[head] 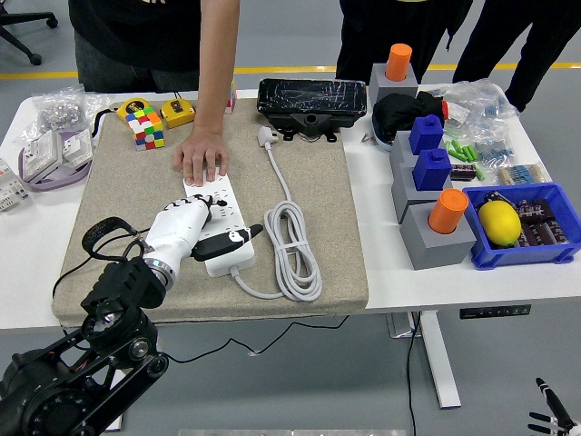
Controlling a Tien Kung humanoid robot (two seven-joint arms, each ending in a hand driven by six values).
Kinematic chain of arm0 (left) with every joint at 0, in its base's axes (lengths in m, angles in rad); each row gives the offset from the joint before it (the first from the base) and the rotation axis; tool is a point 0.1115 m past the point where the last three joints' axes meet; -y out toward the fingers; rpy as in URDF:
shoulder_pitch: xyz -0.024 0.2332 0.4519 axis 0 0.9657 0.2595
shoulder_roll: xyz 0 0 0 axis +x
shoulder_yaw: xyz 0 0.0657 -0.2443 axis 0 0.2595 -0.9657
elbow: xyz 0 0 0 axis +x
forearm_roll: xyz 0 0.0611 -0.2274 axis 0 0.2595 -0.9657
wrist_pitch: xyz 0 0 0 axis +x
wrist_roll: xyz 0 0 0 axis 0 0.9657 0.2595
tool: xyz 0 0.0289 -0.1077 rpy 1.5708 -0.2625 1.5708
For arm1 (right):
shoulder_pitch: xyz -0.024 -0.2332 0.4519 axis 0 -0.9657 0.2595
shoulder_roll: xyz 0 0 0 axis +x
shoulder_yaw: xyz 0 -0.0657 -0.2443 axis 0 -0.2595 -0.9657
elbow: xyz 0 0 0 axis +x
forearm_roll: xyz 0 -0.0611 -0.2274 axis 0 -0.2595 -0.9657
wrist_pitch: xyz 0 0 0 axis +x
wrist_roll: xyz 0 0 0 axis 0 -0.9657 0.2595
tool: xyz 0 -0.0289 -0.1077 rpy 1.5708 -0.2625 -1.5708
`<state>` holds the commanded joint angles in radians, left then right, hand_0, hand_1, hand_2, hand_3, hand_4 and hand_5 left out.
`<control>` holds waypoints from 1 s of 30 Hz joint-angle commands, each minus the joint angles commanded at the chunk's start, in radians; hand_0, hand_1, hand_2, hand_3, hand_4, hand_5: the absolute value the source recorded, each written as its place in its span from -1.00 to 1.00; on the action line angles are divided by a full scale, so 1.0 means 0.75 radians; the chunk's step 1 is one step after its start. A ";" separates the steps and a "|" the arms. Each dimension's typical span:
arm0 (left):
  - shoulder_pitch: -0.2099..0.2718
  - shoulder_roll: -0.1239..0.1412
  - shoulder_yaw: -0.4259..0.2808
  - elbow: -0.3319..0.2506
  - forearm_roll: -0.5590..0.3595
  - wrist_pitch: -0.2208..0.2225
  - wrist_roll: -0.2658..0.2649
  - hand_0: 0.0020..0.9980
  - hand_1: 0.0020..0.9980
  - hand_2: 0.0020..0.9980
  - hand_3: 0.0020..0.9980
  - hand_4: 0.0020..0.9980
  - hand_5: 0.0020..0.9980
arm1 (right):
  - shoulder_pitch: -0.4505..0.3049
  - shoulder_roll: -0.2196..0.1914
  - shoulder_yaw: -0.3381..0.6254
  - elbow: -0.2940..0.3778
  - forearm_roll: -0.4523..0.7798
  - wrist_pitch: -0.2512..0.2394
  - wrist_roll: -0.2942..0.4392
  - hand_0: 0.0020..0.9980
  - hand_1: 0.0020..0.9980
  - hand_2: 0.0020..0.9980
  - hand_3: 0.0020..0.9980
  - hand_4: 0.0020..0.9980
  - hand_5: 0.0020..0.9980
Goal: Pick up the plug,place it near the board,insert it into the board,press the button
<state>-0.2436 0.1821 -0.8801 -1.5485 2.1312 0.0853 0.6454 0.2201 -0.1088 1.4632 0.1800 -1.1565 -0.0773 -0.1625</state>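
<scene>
White plug (266,136) beyond left hand (186,229)

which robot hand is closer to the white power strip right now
Left. The left hand lies over the near end of the power strip, its fingers resting on it. The right hand is barely visible at the picture's bottom right corner, below the table edge and far from the strip.

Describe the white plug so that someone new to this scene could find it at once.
Start at the beige mat covering the table's left half. Near its far edge, just in front of the black box, lies the plug. It ends the white cable of the power strip.
</scene>
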 joint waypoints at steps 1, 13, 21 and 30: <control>-0.003 -0.002 0.005 0.002 0.000 0.001 0.000 0.93 0.83 0.75 0.68 1.00 1.00 | 0.000 0.000 0.000 0.000 -0.001 0.000 0.000 0.58 0.43 0.37 0.34 1.00 0.96; -0.015 -0.013 0.034 0.038 -0.013 0.003 0.000 0.93 0.83 0.74 0.68 1.00 1.00 | -0.004 0.001 0.004 0.000 -0.005 0.002 -0.001 0.58 0.43 0.37 0.34 1.00 0.97; -0.016 -0.016 0.016 0.064 -0.011 0.013 0.000 0.93 0.82 0.74 0.68 1.00 1.00 | 0.001 -0.001 0.000 0.000 0.001 0.001 0.001 0.58 0.43 0.37 0.34 1.00 0.97; -0.014 -0.009 -0.014 0.006 0.030 0.053 0.000 0.93 0.82 0.73 0.67 1.00 1.00 | -0.002 0.001 0.005 0.000 -0.003 0.001 -0.001 0.58 0.43 0.37 0.34 1.00 0.97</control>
<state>-0.2538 0.1751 -0.8906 -1.5440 2.1540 0.1252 0.6454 0.2184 -0.1080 1.4669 0.1800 -1.1588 -0.0767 -0.1633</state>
